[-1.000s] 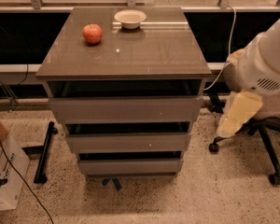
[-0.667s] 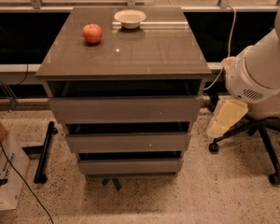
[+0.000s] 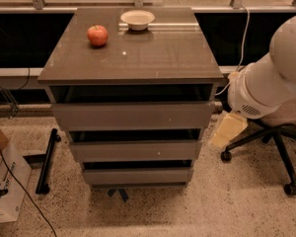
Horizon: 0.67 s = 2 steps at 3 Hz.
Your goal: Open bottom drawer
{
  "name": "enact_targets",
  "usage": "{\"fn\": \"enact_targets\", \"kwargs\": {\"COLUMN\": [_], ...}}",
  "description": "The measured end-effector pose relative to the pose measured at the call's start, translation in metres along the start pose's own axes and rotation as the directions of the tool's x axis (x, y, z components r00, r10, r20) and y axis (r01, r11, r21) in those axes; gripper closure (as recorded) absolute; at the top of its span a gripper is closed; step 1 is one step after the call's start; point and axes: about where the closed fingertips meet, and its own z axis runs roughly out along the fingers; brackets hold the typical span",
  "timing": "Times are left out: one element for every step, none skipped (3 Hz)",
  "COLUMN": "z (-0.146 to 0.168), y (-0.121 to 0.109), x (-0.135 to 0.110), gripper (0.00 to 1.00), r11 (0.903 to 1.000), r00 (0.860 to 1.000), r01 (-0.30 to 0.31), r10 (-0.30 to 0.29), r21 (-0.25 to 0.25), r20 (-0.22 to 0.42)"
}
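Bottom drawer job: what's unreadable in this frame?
Camera view only.
- bottom drawer: inside hidden by shadow under the middle drawer front.
- pincer, low at the right of the cabinet: top covered by the white arm joint.
- cardboard box: cut off by the left edge.

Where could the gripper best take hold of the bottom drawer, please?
Probably the top edge of the bottom drawer, reached from the front, slightly above: its front is flat and handleless, and a dark gap opens over that edge. The gripper hangs right of the cabinet.
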Motion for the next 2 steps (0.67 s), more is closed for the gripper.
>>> {"fn": "enact_targets", "kwargs": {"z": [0.039,0.088], "y": [0.010,0.029], "x": [0.006,0.012], "gripper": [0.00,0.00], "r11": [0.9979,0.9950], "r00": [0.997,0.991], "r01": [-0.050,-0.057], "r10": [0.052,0.066], "r21": [-0.040,-0.082], "r20": [0.048,0.119]}}
